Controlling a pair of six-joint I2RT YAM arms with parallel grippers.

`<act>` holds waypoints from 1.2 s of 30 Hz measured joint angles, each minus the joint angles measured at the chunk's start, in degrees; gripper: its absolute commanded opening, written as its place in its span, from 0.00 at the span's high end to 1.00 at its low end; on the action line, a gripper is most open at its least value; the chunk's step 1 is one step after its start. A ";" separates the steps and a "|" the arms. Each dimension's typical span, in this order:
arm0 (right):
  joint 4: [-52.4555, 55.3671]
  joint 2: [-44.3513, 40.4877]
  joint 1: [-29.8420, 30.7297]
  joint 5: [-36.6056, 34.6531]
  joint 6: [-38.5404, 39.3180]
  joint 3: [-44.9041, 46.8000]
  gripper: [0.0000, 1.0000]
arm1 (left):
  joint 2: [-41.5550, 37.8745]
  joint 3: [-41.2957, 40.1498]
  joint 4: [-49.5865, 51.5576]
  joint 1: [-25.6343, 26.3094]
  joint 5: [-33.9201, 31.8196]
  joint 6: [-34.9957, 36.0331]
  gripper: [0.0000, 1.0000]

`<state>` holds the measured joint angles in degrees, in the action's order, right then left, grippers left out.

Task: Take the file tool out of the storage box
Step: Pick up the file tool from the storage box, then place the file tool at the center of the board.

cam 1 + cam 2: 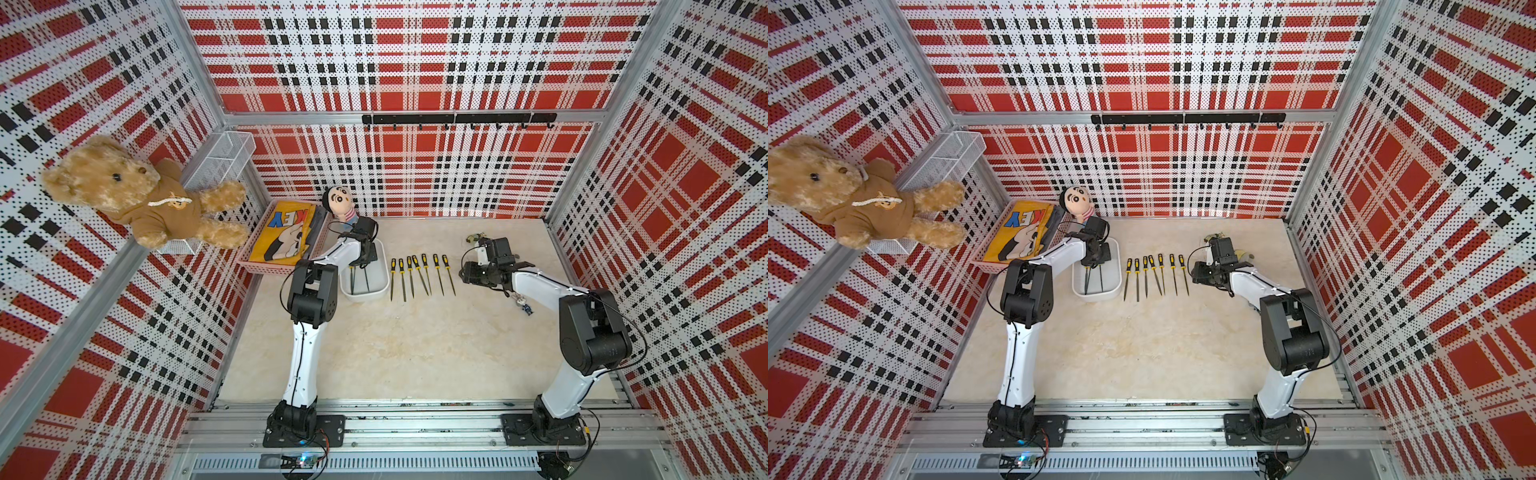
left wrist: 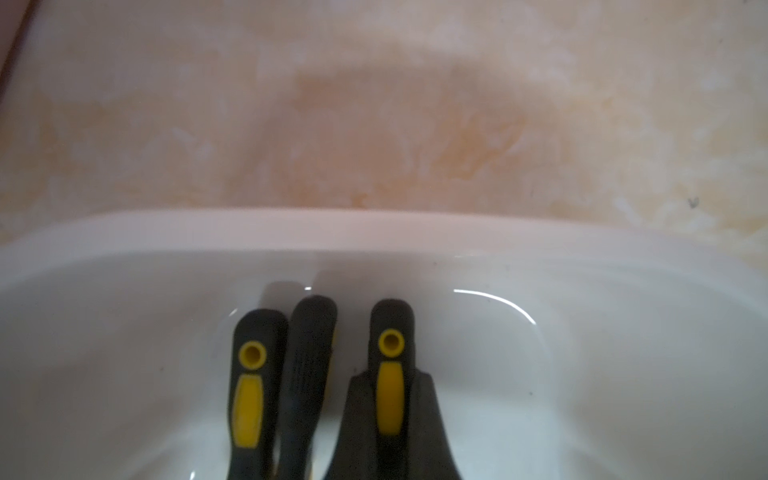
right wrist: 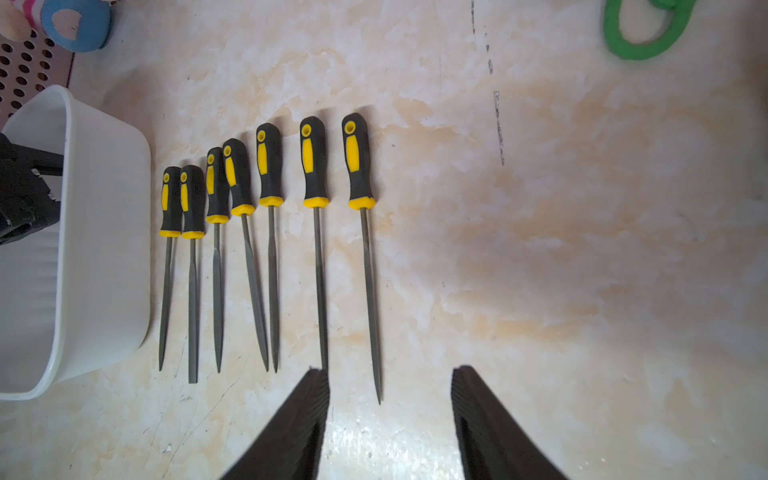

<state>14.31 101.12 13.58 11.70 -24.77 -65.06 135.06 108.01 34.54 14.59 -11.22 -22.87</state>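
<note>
The storage box (image 1: pixel 365 297) (image 1: pixel 1096 296) is a shallow white tub on the table's left. In the left wrist view its rim (image 2: pixel 374 232) curves across, and three black-and-yellow file handles lie inside. My left gripper (image 2: pixel 390 376) (image 1: pixel 360 259) reaches down into the box and is shut on one file tool (image 2: pixel 390 345), a finger on each side of its handle. The two other files (image 2: pixel 251 395) lie beside it, untouched. My right gripper (image 3: pixel 390 370) (image 1: pixel 465 271) hovers open and empty to the right of a row of several files (image 3: pixel 270 208) (image 1: pixel 422 274) lying on the table.
A pink perforated basket (image 1: pixel 282 245) with a yellow cloth stands left of the box, a doll (image 1: pixel 338 203) behind it. A teddy bear (image 1: pixel 137 195) and a wire-mesh basket (image 1: pixel 224 158) hang on the left wall. A green ring (image 3: pixel 644 33) lies far right.
</note>
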 measured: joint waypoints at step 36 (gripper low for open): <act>-0.94 -21.16 -2.10 -4.26 -0.92 7.63 0.44 | 1.27 16.87 1.49 26.95 6.80 -16.68 1.00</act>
<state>13.37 79.96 11.49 7.44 -25.69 -57.43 136.33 124.88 36.03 41.54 -4.43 -39.55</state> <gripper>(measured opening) 0.556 0.150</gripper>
